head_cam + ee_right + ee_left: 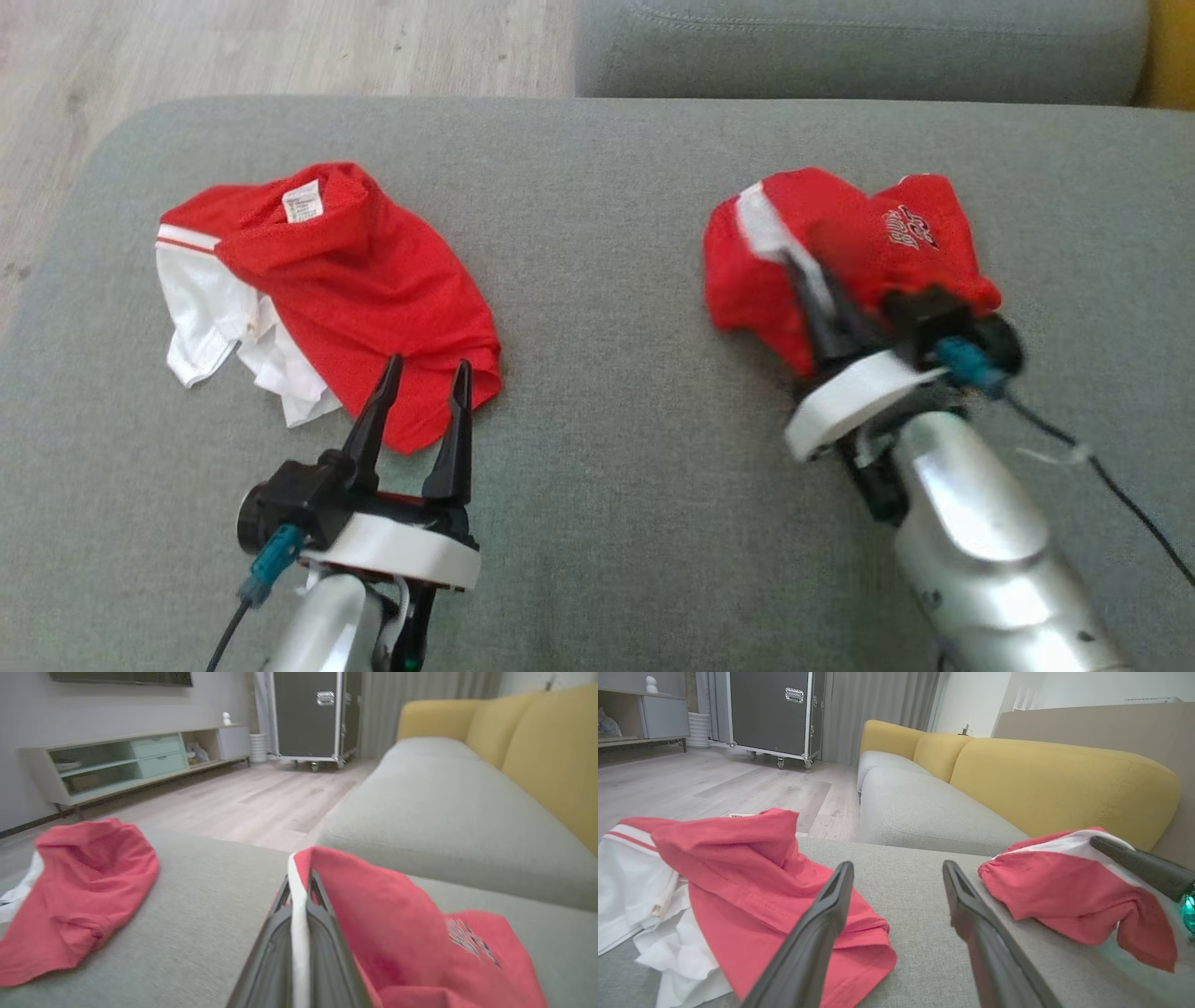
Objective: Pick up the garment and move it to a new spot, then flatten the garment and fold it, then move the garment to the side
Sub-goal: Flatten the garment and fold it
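A crumpled red garment (840,224) with a white stripe and a printed logo lies on the right of the grey cushion (607,233). My right gripper (805,280) is shut on the garment's white-striped edge, and in the right wrist view the right gripper (299,882) pinches that fold of the garment (397,933). A second red and white garment (355,271) lies bunched at the left. My left gripper (427,366) stands open just in front of its lower hem, with nothing between the fingers. The left wrist view shows the left gripper (897,868) between both garments (752,877) (1064,896).
A grey sofa seat (840,47) adjoins the cushion's far edge, with yellow backrests (1055,779) behind it. Wooden floor (233,47) lies beyond the far left corner. A black wheeled case (770,709) stands across the room. A cable (1102,467) trails from my right wrist.
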Robot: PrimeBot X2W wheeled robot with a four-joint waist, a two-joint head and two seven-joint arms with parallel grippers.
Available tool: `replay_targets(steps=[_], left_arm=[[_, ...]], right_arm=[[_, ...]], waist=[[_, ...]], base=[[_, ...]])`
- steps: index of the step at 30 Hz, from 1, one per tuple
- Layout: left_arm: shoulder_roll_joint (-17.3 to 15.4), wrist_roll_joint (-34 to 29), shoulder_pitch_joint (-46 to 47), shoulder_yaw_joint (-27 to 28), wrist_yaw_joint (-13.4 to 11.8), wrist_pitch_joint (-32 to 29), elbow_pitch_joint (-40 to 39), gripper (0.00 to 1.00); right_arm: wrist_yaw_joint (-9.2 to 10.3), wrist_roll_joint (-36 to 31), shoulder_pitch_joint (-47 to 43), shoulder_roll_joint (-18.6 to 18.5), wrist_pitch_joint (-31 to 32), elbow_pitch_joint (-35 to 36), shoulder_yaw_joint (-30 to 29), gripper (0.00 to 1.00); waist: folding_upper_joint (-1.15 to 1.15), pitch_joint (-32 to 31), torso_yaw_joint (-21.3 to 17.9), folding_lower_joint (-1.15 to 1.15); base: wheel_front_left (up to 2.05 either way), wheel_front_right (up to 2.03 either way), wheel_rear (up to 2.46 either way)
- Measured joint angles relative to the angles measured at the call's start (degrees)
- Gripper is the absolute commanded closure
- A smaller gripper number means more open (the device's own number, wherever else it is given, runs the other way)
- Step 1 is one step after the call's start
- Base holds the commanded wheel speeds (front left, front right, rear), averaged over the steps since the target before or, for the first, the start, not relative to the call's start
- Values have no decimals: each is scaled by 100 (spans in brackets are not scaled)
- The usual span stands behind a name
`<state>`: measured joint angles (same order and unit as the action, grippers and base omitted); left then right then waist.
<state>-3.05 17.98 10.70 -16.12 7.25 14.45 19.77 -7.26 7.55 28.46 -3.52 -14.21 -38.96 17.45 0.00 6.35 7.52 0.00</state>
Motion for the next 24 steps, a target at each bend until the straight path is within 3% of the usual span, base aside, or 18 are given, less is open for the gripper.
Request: replay_targets(steps=[6,12,13,14,20,24], left_arm=[[8,0,-8,0,32,0,26,0],[10,1,-56,-13,32,0,51,0],[10,2,-67,-21,32,0,55,0],[10,2,-74,-36,32,0,71,0],[11,2,-108,-41,32,0,92,0],[11,2,-182,-9,32,0,91,0]], right_arm=[[0,22,-400,-68,-14,382,1713,100],[0,716,-538,-419,88,125,3312,100],[0,798,-539,-466,87,92,3443,60],[0,953,-535,-487,86,75,3477,3],[0,1515,-464,-581,40,235,3132,0],[0,1664,-454,-688,1,724,2474,0]], waist=[[0,-126,-91,0],[0,-256,-167,-1],[0,-269,-180,0],[0,-283,-191,0],[0,-335,-256,0],[0,-389,-328,0]], base=[[0,0,0],[0,0,0],[0,0,0],[0,0,0],[0,0,0],[0,0,0]])
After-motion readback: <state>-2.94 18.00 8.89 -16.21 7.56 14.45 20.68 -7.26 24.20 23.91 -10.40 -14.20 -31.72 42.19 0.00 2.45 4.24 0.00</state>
